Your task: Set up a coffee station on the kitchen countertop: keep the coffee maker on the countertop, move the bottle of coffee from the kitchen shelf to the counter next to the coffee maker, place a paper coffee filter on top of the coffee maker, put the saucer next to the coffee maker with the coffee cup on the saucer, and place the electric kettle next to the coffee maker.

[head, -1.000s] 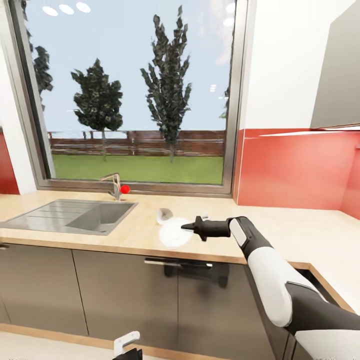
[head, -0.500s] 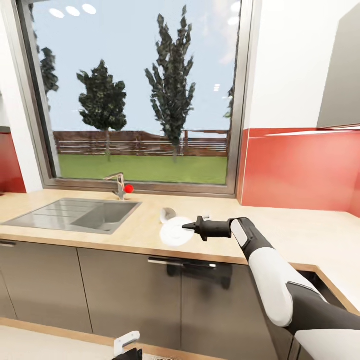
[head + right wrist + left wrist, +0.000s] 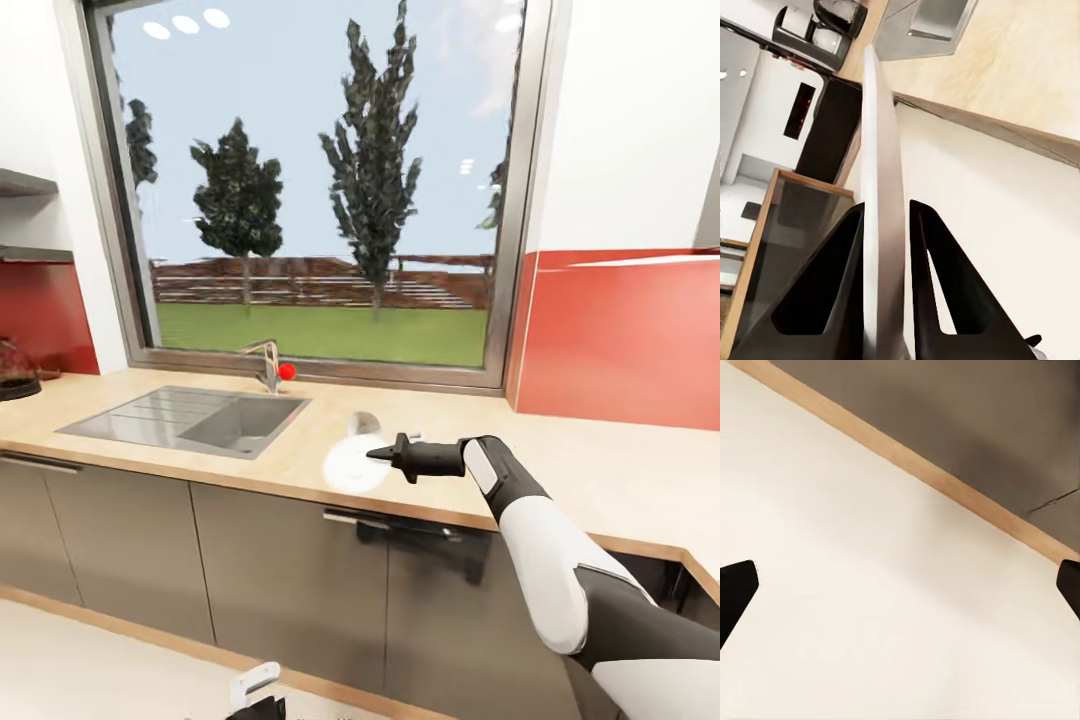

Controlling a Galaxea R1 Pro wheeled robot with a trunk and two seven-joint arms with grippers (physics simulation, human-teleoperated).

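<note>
The head view is panning left: the sink (image 3: pixel 190 420) is shifting right, and a kettle (image 3: pixel 14 370) is appearing far left.

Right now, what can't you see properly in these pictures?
- Head view: the cup is partly hidden behind the saucer and too small to make out.
- Head view: a dark thing is cut off by the left edge.
- Right wrist view: the saucer sits edge-on in the right hand, so its face is hidden.
- Left wrist view: the edges cut off most of the left hand.
</note>
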